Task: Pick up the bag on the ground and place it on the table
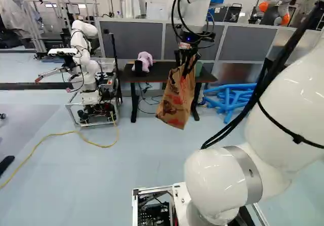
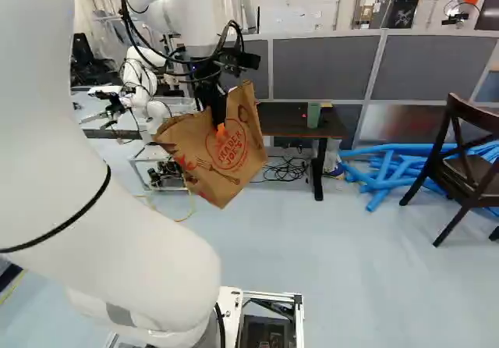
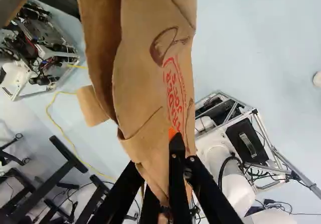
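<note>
My tool (image 2: 220,127) has the brown paper bag (image 2: 210,178) clenched, its round red lettered logo (image 2: 231,151) showing, up in the air, nearer than the dark desk (image 2: 290,119)

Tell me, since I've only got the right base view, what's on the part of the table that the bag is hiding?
Observer: The left base view shows a pink, soft-looking thing near the left end of the table.

Operator: Is anything else next to it?

Observer: Yes, a small black thing, close beside it in that view.

Operator: Any bare tabletop over there?

Observer: A bare stretch shows just right of the pink thing, up to where the bag blocks my line of sight.
</note>
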You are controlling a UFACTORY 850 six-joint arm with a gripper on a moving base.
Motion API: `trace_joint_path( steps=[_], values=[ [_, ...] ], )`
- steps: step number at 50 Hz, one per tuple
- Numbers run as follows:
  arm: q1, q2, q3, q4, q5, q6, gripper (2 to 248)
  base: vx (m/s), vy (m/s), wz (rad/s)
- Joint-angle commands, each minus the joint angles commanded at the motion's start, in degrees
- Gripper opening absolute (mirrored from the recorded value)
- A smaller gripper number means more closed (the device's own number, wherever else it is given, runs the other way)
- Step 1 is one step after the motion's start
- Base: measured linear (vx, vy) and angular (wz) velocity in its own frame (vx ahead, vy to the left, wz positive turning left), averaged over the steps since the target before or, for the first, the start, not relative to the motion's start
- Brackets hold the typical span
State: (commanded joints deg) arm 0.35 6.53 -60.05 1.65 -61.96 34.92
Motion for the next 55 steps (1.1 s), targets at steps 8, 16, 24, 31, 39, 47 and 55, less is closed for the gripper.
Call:
trace_joint_path(
  steps=[8,16,24,31,39,47,55],
  values=[
    [0.0,0.0,0.0,0.0,0.0,0.0,21,0.172,0.0,-0.033],
    [0.0,0.0,0.0,0.0,0.0,0.0,21,0.156,-0.002,-0.023],
    [0.0,0.0,0.0,0.0,0.0,0.0,21,0.158,0.002,-0.012],
    [0.0,0.0,0.0,0.0,0.0,0.0,21,0.156,0.003,-0.013],
    [0.0,0.0,0.0,0.0,0.0,0.0,21,0.154,0.0,-0.019],
    [0.0,0.0,0.0,0.0,0.0,0.0,21,0.161,0.002,-0.013],
    [0.0,0.0,0.0,0.0,0.0,0.0,21,0.159,0.0,-0.012]
  ],
)
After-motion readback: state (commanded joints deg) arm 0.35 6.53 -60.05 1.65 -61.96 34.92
